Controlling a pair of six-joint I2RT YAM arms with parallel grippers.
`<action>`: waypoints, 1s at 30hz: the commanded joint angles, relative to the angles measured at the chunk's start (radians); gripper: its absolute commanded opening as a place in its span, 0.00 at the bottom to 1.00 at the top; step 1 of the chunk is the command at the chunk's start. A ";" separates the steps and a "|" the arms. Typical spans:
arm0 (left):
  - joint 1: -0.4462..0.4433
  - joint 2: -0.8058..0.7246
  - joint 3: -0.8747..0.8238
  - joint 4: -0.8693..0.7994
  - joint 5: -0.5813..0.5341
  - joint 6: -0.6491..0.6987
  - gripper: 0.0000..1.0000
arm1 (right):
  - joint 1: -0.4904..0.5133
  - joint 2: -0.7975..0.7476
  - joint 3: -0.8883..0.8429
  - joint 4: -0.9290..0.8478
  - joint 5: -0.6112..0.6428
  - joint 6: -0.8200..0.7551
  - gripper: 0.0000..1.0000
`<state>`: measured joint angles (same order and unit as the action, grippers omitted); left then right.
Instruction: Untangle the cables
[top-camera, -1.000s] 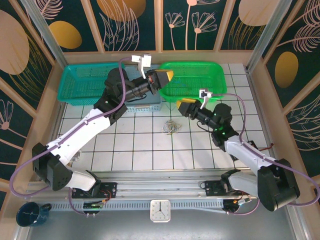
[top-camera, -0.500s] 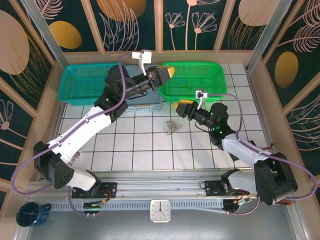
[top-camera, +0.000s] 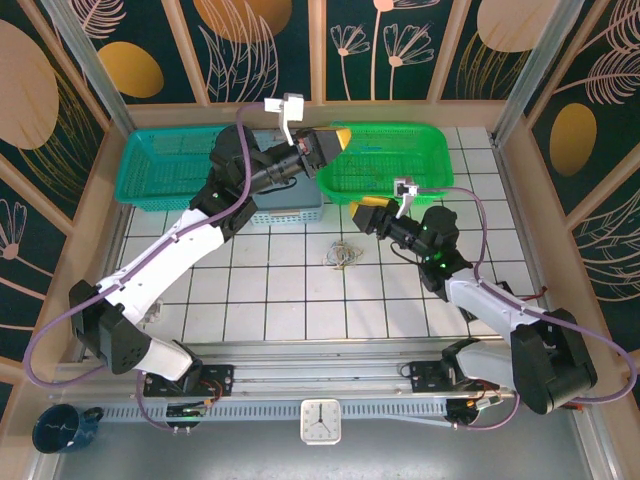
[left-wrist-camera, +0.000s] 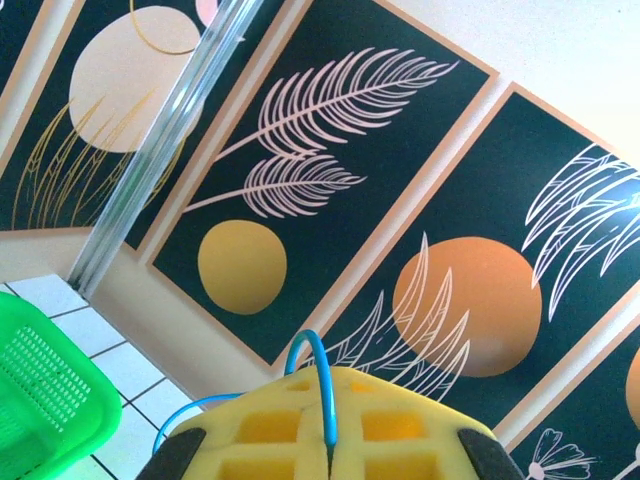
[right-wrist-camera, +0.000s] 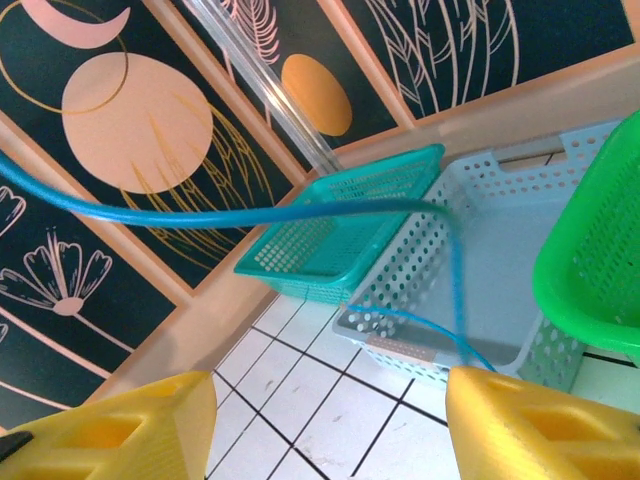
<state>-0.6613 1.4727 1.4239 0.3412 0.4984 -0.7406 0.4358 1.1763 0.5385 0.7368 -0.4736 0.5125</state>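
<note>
We see left tool (left-wrist-camera: 327, 425) pressed together, pinching thin glossy blue cable (left-wrist-camera: 306, 346) by green mesh basket (top-camera: 441, 152); right tool (right-wrist-camera: 330, 420) spread; wiry tangle (top-camera: 343, 254) near basket.

Entry: I see the white-tiled counter (top-camera: 300, 300) carrying a teal basket (top-camera: 165, 165) far left, a pale blue basket (top-camera: 290, 210) beside it and a green basket (top-camera: 400, 160) far right. A small tangle of cables (top-camera: 343, 254) lies on the tiles near centre, apart from the baskets.
</note>
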 joint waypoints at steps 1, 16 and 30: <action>0.002 0.003 0.038 0.044 0.027 -0.025 0.00 | 0.006 0.013 0.033 0.042 0.049 -0.023 0.62; 0.002 0.000 0.031 0.065 0.032 -0.050 0.00 | 0.007 0.111 0.118 0.058 0.053 -0.034 0.55; 0.071 -0.018 0.132 -0.054 -0.097 0.027 0.00 | 0.004 0.207 0.001 0.106 0.083 -0.012 0.00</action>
<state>-0.6323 1.4727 1.5047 0.3038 0.4561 -0.7444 0.4358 1.3575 0.5709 0.7856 -0.4091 0.4873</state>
